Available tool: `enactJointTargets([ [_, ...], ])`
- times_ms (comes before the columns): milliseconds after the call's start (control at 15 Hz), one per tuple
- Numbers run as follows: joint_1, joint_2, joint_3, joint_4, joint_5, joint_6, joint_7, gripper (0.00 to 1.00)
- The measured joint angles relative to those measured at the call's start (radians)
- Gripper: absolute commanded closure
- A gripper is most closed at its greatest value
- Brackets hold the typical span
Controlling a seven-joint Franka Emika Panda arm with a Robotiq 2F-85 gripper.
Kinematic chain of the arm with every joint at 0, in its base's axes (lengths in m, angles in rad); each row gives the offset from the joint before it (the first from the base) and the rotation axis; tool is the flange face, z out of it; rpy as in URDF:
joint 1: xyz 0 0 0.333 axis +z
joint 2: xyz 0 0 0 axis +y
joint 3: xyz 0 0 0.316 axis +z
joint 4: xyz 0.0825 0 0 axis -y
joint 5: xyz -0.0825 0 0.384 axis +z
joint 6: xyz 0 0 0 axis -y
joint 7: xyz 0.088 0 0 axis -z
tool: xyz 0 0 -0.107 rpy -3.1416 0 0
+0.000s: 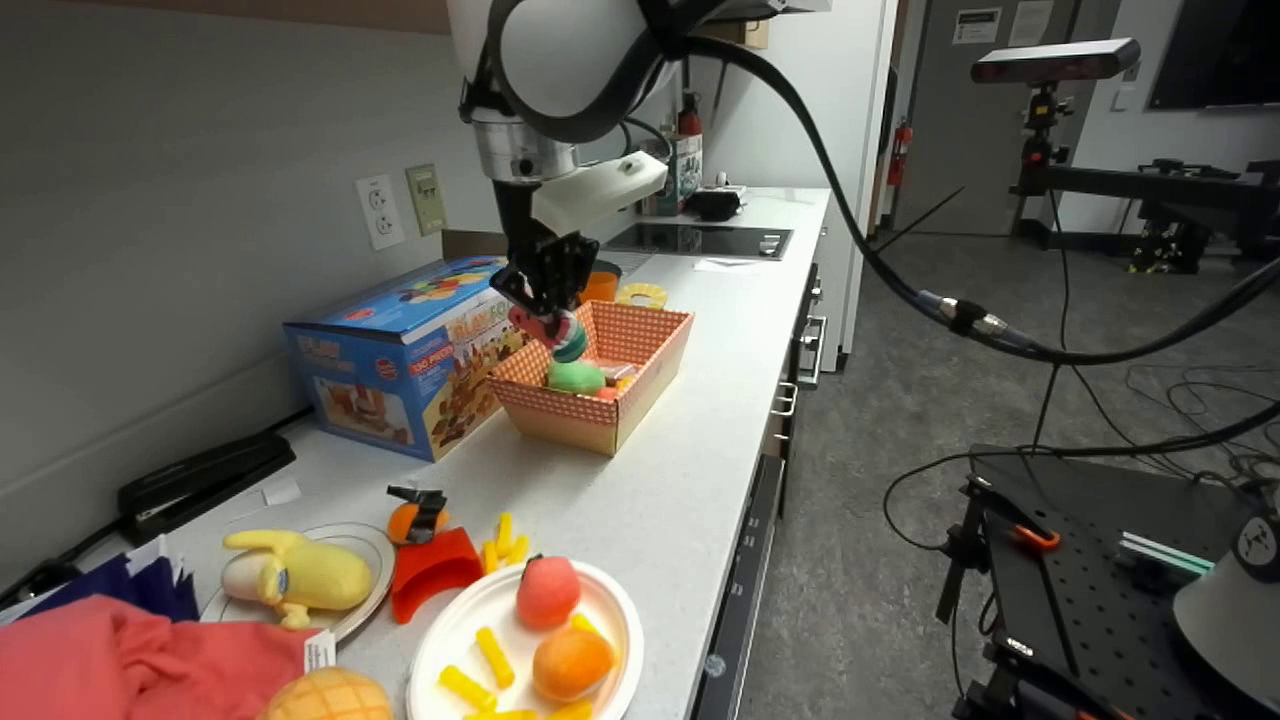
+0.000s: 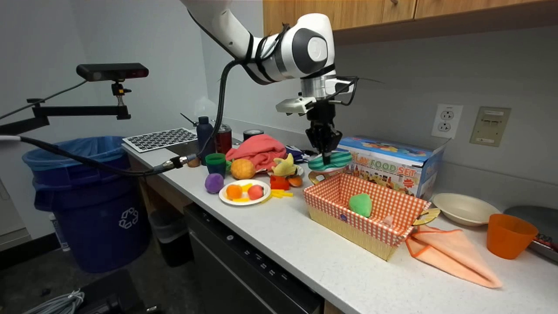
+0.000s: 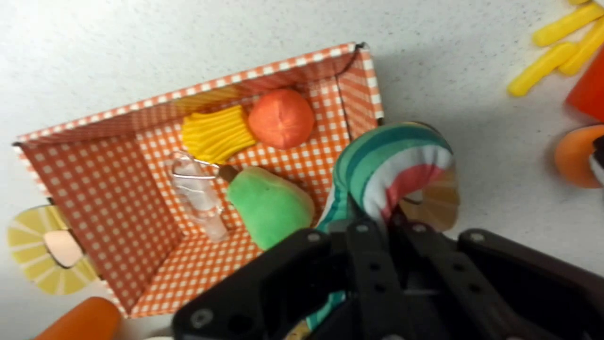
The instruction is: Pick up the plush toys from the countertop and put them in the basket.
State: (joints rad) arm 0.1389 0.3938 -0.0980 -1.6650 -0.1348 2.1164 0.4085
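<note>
The basket [image 3: 104, 212], rectangular with orange-and-white checked lining, sits on the counter and shows in both exterior views. My gripper [image 3: 380, 218] is shut on a striped watermelon-slice plush toy [image 3: 391, 151], green, white and red. That toy hangs over the basket's end nearest the blue box, partly past the rim. Inside the basket lie a green pear-like plush toy [image 3: 271, 208], an orange-red round one [image 3: 281, 118] and a yellow ridged piece [image 3: 217, 134]. On the counter are a yellow banana-like toy [image 1: 320, 570], a red one [image 1: 548, 592] and an orange one [image 1: 572, 663].
A blue printed box [image 2: 390, 163] stands against the wall beside the basket. An orange cup [image 2: 510, 237], a peach cloth [image 2: 457, 257] and a bowl [image 2: 466, 209] lie beyond its other end. Yellow sticks [image 1: 503, 540] and a red holder [image 1: 437, 572] lie near the white plate [image 1: 628, 630].
</note>
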Motion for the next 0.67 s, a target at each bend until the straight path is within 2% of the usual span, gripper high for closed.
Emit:
enactJointTargets([
  [67, -0.001, -0.012, -0.013, -0.023, -0.023, 0.005, 0.033, 0.66],
  [200, -0.002, -0.022, -0.035, -0.061, -0.065, 0.006, 0.100, 0.58],
  [667, -0.001, -0.021, -0.043, -0.119, -0.135, 0.021, 0.211, 0.05],
])
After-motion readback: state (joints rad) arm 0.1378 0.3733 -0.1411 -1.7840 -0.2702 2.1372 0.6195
